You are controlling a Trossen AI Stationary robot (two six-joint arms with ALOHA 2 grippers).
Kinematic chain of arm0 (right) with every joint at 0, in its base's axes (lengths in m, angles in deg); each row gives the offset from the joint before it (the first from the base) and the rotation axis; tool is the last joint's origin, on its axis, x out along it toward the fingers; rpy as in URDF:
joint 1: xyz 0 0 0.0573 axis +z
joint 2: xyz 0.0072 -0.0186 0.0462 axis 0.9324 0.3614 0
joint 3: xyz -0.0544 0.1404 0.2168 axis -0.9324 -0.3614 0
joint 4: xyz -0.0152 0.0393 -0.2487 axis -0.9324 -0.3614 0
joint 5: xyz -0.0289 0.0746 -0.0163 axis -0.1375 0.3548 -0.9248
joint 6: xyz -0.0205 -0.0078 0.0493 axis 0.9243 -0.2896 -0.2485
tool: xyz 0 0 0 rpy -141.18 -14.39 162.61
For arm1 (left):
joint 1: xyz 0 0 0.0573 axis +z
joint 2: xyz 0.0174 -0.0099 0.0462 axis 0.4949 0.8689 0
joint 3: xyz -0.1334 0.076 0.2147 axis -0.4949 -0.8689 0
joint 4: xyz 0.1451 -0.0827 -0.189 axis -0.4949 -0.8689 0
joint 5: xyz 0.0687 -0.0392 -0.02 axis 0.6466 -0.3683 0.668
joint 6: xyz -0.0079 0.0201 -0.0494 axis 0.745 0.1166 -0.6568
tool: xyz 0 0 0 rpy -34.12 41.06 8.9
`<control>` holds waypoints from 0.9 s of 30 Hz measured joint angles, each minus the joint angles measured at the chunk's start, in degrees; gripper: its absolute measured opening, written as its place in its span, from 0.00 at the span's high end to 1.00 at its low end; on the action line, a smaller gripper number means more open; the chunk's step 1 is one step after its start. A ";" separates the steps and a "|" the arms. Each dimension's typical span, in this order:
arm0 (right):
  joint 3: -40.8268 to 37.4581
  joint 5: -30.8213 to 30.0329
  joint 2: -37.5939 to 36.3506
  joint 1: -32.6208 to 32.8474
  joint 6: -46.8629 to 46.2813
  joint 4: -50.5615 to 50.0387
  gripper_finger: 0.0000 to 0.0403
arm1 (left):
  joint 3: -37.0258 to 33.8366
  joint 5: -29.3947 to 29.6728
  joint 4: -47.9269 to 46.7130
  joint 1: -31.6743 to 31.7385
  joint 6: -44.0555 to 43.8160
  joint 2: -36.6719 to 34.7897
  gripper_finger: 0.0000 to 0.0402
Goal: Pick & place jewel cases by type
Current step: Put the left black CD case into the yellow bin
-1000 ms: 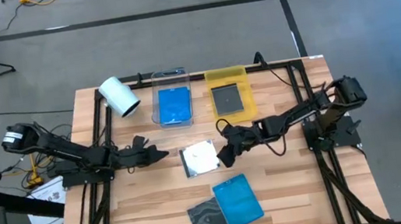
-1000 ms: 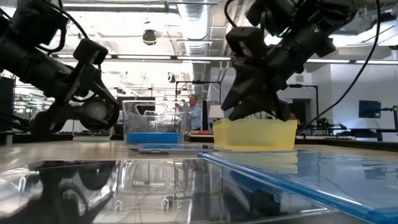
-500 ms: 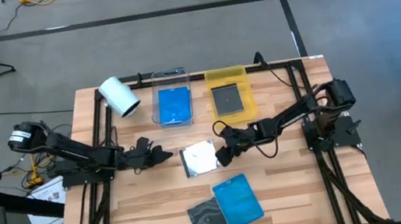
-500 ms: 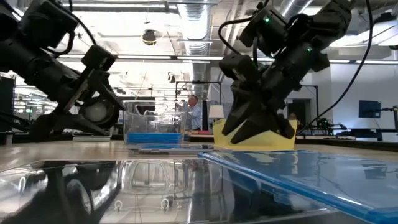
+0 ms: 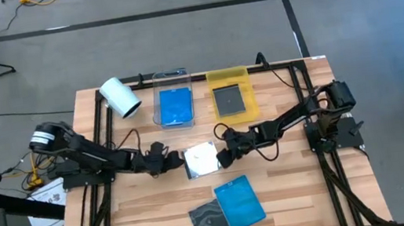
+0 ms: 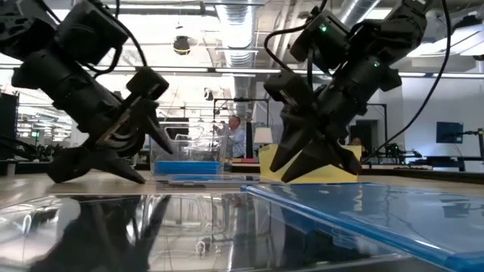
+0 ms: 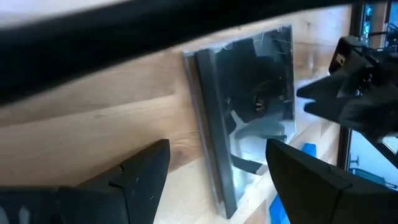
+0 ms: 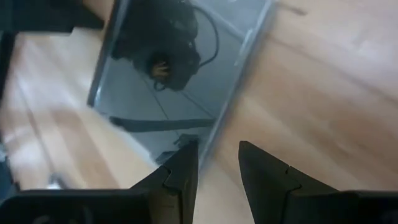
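A: Claws first. The left claw (image 5: 170, 159) is low over the worktop (image 5: 293, 195), just beside the left edge of the clear jewel case (image 5: 201, 159) in the middle. Its fingers (image 7: 140, 180) stand wide apart, and the case edge lies between them in the left wrist view, but they do not clamp it.

B: And the right claw (image 5: 222, 157)?

A: It is at the opposite, right edge of the same case. Its fingers (image 8: 180, 171) have only a narrow gap, and the corner of the case (image 8: 180, 81) is just in front of the tips. I cannot tell if they touch it. Nothing is held.

B: How does the case lie?

A: Flat on the wood, a little turned, with a glossy, mirror-like face. Both claws are at its two sides, so the room there is narrow.

B: What is farther out?

A: Toward the far edge, a clear tray (image 5: 174, 103) with a blue jewel case (image 5: 175, 106) inside, and just beside it a yellow tray (image 5: 228, 77) with a dark jewel case (image 5: 230, 99) inside. A white roll (image 5: 120, 97) lies near the far left corner. Near the front edge, a dark grey case (image 5: 208, 221) and a blue case (image 5: 240, 202) lie touching side by side.

B: Open room?

A: Bare wood shows between the middle case and the trays, and at the right of the front pair.
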State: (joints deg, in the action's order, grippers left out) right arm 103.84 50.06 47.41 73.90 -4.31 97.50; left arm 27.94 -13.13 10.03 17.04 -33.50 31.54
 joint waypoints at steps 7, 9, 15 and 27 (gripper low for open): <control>0.00 -0.88 0.00 0.01 -0.19 -0.75 0.73 | 4.73 -0.78 0.00 0.00 1.11 5.06 0.34; 0.00 -0.88 0.00 0.01 -0.18 -0.75 0.73 | 5.60 -1.01 -0.01 0.01 1.09 6.08 0.34; 0.00 -0.88 0.00 0.03 -0.18 -0.33 0.73 | 6.49 -1.15 -0.16 0.17 1.00 6.69 0.34; 0.00 -0.88 0.00 0.32 -0.18 1.00 0.73 | 6.43 -1.60 1.81 1.11 0.65 6.80 0.34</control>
State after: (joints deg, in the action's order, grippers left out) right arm 103.84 49.19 47.41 74.22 -4.48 98.50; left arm 34.37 -14.74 11.84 18.16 -32.85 38.34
